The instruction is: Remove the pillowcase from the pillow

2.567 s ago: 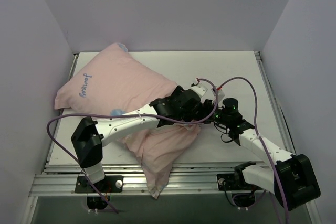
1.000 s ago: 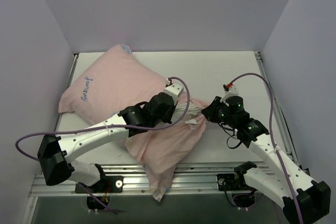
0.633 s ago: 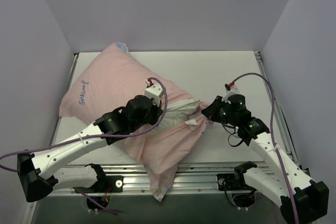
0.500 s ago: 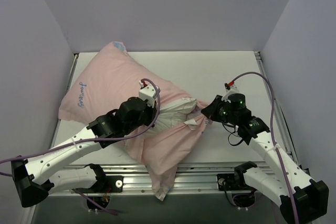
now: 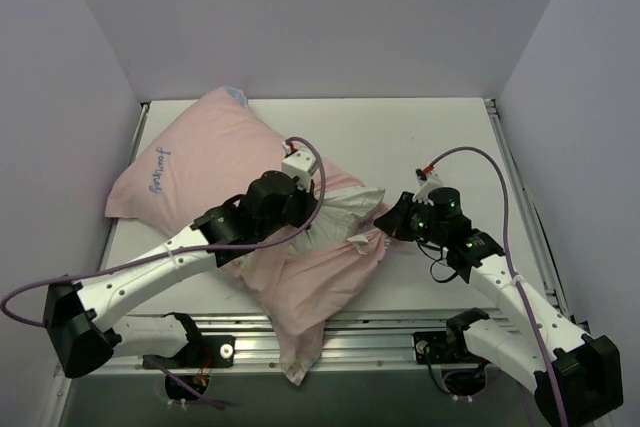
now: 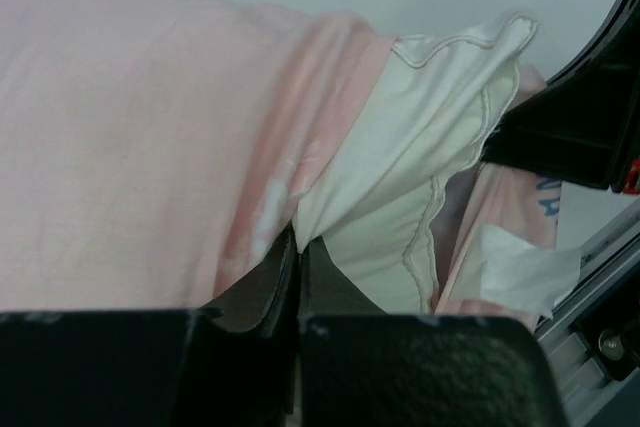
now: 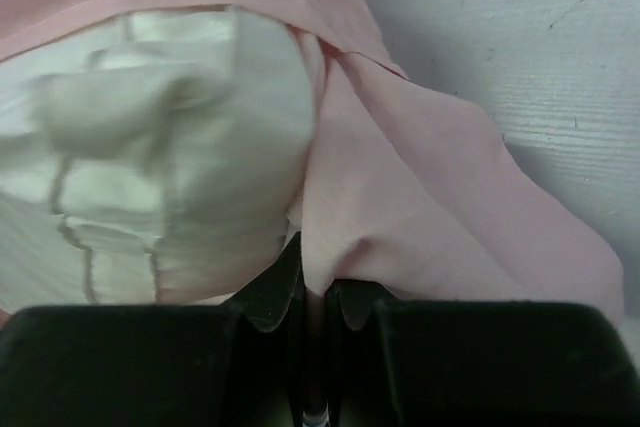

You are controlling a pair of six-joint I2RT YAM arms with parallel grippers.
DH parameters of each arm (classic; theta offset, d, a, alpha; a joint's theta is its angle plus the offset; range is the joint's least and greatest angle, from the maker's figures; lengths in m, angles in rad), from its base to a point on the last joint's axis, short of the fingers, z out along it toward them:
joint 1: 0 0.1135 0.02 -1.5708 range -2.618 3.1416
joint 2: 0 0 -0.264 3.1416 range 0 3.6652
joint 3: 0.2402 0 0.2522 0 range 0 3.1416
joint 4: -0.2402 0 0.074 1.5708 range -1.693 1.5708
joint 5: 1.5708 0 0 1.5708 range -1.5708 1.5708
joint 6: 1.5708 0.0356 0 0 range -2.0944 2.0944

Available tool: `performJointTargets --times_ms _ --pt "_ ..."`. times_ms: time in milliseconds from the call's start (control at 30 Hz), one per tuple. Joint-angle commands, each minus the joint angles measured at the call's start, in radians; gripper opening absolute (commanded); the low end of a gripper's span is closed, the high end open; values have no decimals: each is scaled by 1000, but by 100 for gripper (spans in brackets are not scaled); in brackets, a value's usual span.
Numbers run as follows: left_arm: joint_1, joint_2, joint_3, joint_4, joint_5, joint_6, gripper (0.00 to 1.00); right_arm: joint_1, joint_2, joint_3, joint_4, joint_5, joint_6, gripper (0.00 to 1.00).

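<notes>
Pale pink cloth, the reverse side of the pillowcase (image 5: 215, 162), covers most of the pillow (image 5: 345, 212). The bundle lies on the left half of the white table (image 5: 430, 137), slanting from the far left corner toward the middle. Blue script (image 5: 160, 169) shows on the cloth near the left wall. One slack end of the pillowcase hangs over the near edge of the table, across the metal rail (image 5: 400, 332).

At the open end, which faces right, a white corner of the pillow with stitched edging sticks out of the cover. A small white tag (image 6: 520, 269) lies just beside that corner.

The left gripper (image 6: 298, 257) reaches in from the left. Its fingers are pressed together at the hem where pink cloth meets white cushion, and they appear to pinch the edge of the pillowcase. The right gripper (image 7: 312, 292) comes in from the opposite side. Its fingers are closed tight on a fold of pink cloth just below the exposed corner. In the top view the two grippers face each other across the white corner, near but not touching.

A purple cable (image 5: 470, 152) loops above the right arm. Plain grey walls (image 5: 300, 17) enclose the table on three sides.
</notes>
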Motion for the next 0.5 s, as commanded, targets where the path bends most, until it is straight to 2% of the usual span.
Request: performJointTargets --times_ms 0,133,233,333,367,433,467 --pt "36 108 145 211 -63 64 2 27 15 -14 49 107 -34 1" --pt "36 263 268 396 -72 88 2 59 -13 -34 58 137 9 3" --pt "37 401 361 435 -63 102 2 60 -103 -17 -21 178 -6 10" --pt "32 441 388 425 -43 105 5 62 -177 14 -139 233 -35 17" --pt "31 437 376 426 -44 100 19 62 -194 21 -164 258 -57 22" --pt "19 388 330 458 -57 87 34 62 -235 31 -216 270 -75 27" --pt "16 365 272 470 -63 78 44 62 -248 38 -222 272 -78 34"
